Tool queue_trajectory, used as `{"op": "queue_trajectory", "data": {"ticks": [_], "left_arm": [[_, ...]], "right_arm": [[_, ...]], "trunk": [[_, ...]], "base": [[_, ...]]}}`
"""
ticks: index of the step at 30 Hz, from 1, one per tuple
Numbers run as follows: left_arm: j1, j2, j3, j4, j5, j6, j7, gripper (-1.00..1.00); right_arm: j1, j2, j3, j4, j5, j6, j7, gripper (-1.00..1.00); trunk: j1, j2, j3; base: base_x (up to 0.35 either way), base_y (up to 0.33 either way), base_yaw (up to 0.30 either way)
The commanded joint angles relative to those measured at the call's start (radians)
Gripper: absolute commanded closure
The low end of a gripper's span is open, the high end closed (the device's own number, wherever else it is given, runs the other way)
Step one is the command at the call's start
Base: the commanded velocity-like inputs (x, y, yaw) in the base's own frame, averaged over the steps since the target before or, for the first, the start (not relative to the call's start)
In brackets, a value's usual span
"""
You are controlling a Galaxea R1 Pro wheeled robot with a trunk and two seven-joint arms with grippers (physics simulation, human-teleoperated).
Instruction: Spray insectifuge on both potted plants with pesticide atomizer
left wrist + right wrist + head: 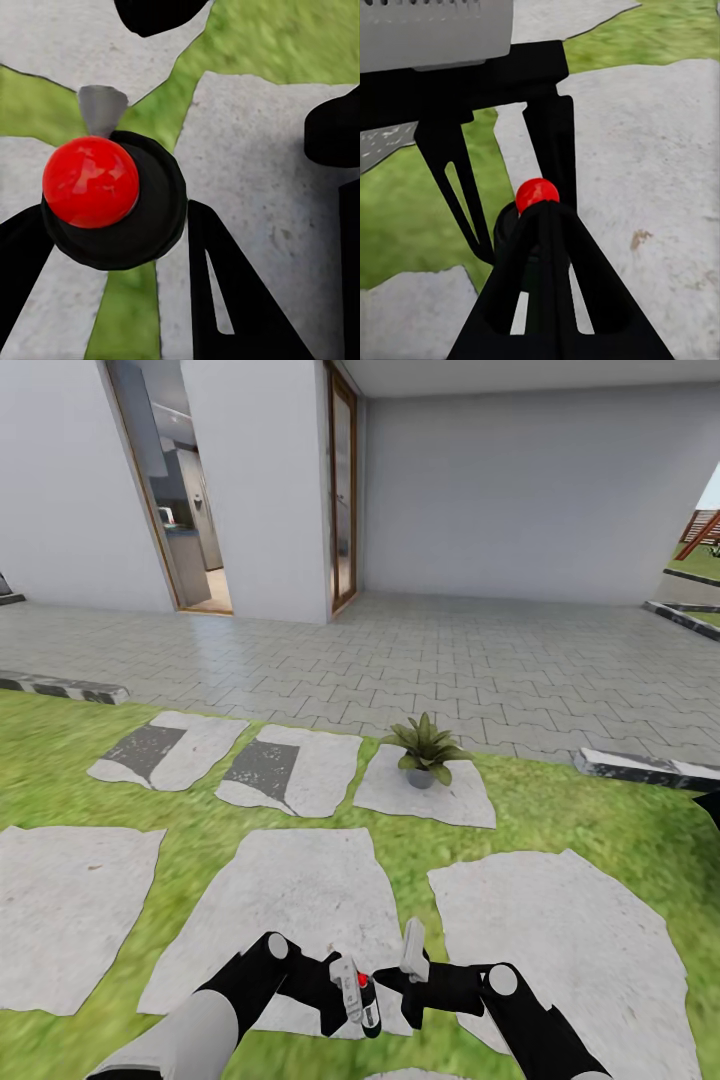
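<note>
Green lawn [600,830], pale stepping stones [290,900], grey paved patio [450,650], white walls [520,490], open doorway [180,490].

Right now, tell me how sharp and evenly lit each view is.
Head view: flat, even light, lawn smeared, plant fairly crisp. Left wrist view: red cap glossy with pale highlights, grass soft, dark gripper parts over stone. Right wrist view: fingers black silhouettes, ground blurred.

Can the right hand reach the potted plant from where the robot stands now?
Probably not. The right hand hangs low near the robot's body, beside the left hand. The plant sits on a far stepping stone, with grass and another stone between. Nothing blocks the way; the robot looks too far.
</note>
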Motion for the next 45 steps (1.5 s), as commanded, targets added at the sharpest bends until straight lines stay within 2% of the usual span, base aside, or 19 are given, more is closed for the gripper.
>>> {"op": "queue_trajectory", "data": {"ticks": [1,8,15,21,28,32,40,45], "left_arm": [[0.0,-0.001,0.004,-0.001,-0.01,-0.01,-0.002,1.0],[-0.001,-0.001,0.004,-0.001,-0.009,-0.011,-0.017,1.0],[-0.002,-0.001,0.003,-0.003,0.048,-0.028,-0.025,1.0],[-0.002,-0.001,0.002,-0.002,0.051,-0.037,-0.025,1.0],[-0.004,0.002,-0.005,-0.001,0.038,-0.031,-0.022,1.0],[-0.005,0.045,-0.005,-0.001,0.037,-0.028,-0.022,1.0],[0.003,0.114,-0.007,-0.001,0.02,-0.028,-0.02,1.0],[0.008,0.178,-0.008,-0.001,0.018,-0.03,-0.019,1.0]], "right_arm": [[0.0,0.0,-0.001,-0.001,0.008,-0.005,0.0,1.0],[0.0,-0.001,-0.001,-0.001,0.01,-0.005,0.0,1.0],[0.0,-0.001,-0.001,-0.001,0.01,-0.005,0.0,1.0],[0.0,-0.001,-0.001,-0.001,0.01,-0.005,0.0,1.0],[0.0,-0.001,-0.001,-0.001,0.01,-0.005,0.0,1.0],[0.0,-0.001,-0.001,-0.001,0.01,-0.005,0.0,1.0],[0.0,-0.001,-0.001,-0.001,0.01,-0.006,0.0,1.0],[0.0,-0.002,-0.002,-0.001,0.01,-0.007,0.0,1.0]], "trunk": [[0.0,0.0,-0.001],[0.0,0.0,-0.001],[0.0,0.0,-0.001],[0.0,0.0,-0.001],[0.0,0.0,-0.001],[0.0,0.0,-0.001],[0.0,0.0,-0.001],[0.0,0.0,-0.001]], "base": [[0.0,0.0,0.0],[0.0,0.0,0.0],[0.0,0.0,0.0],[0.0,0.0,0.0],[0.0,0.0,0.0],[0.0,0.0,0.0],[0.0,0.0,0.0],[0.0,0.0,0.0]]}}
